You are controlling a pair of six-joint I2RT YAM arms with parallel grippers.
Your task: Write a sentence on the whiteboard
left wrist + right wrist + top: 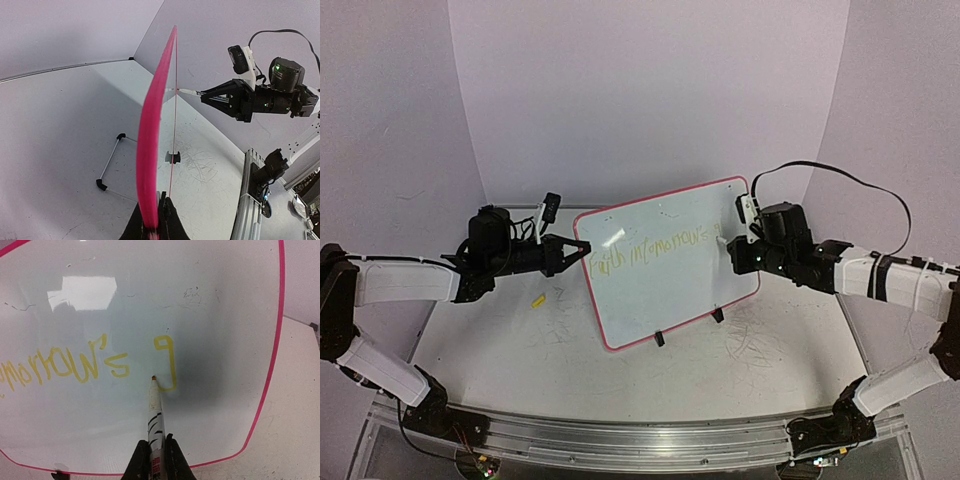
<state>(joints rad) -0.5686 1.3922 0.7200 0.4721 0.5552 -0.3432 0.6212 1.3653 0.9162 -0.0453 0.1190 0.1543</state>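
The whiteboard (655,300) stands tilted on the table, with a pink rim and glossy white face. A yellow sentence (655,252) runs across it; the right wrist view reads "…morrow's g" (75,367). My left gripper (582,247) is shut on the board's left edge; the left wrist view shows the pink rim (150,140) edge-on between the jaws (159,222). My right gripper (156,452) is shut on a white marker (155,415). Its tip rests at the board beside the tail of the "g". From the left wrist, the right gripper (202,95) faces the board's far side.
Two black clip feet (659,338) (717,315) prop the board. A small yellow piece (537,300) lies on the table left of it. Grey scribbles (752,342) mark the tabletop. A wire stand (110,165) sits behind the board. An aluminium rail (640,442) runs along the near edge.
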